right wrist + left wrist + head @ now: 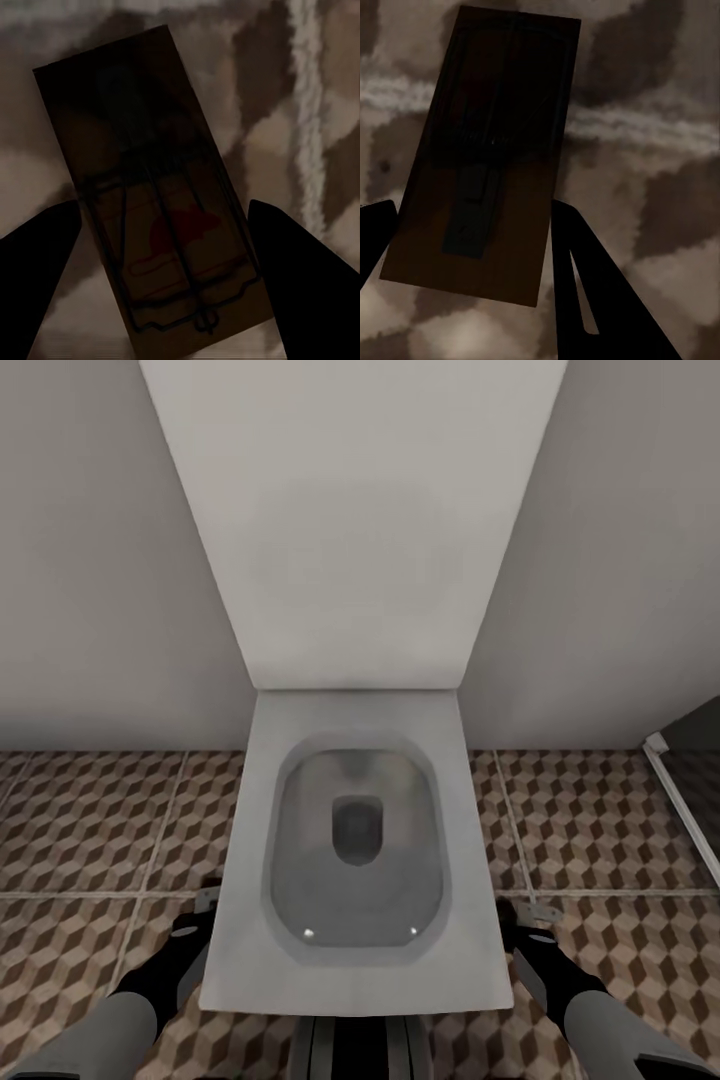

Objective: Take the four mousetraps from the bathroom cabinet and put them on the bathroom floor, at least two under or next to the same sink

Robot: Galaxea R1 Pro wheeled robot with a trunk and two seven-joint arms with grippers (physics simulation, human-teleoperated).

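Head view: the camera looks straight down on a white toilet point(355, 860) with its lid raised against a pale wall. The bathroom floor point(90, 830), tiled in a brown, beige and white cube pattern, spreads to both sides. The left gripper point(200, 920) hangs low at one side of the bowl and the right gripper point(520, 925) at the other, both close above the tiles. A dark threshold or door frame point(685, 800) shows at the far right edge.

Left wrist view: a flat dark-brown mousetrap point(484, 157) sits between the two dark fingers point(592, 300), with blurred tile behind it. The fingers flank its edges and look pinched on it, though the contact itself is in shadow.

Right wrist view: a second mousetrap, the right-hand trap point(154, 195), lies between that gripper's fingers point(300, 262), its wire bar and a red mouse print visible. The fingers sit at its long edges, apparently gripping it.

Each trap looks like a light, stiff wooden slab. Holding it by the bare long edges, clear of the sprung wire, seems the safest grip.
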